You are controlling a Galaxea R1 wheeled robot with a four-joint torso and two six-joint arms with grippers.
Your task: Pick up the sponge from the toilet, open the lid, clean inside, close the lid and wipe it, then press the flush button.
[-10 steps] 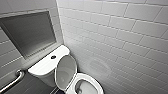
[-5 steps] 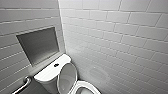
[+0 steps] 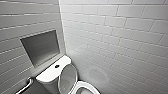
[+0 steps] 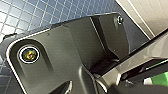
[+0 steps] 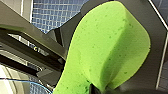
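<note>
Right gripper (image 5: 98,88) is clamped on the sponge (image 5: 107,50); a dark finger presses into its narrow part. Sponge is bright lime green and porous, with tiny darker specks. It has one broad rounded lobe with a smooth curved edge, tapering toward the grip. It is clear of the toilet, with blue small-tile floor (image 5: 50,15) behind it.

Left gripper (image 4: 140,80): cannot tell whether open or closed. Same blue floor behind the robot's dark plate there.

Head view: toilet (image 3: 53,75) sits at bottom centre-left of the frame, white and glossy. Lid (image 3: 67,79) is up, leaning back toward the tank. Part of the oval seat rim (image 3: 86,87) is at the bottom edge. Flush button (image 3: 57,66) is a small dark dot mid tank top. A grey recessed niche (image 3: 41,47) is in the tiled wall at left, above the tank. A metal grab bar (image 3: 25,86) is at lower left. White brick-tile wall (image 3: 120,37) covers the right and top.
</note>
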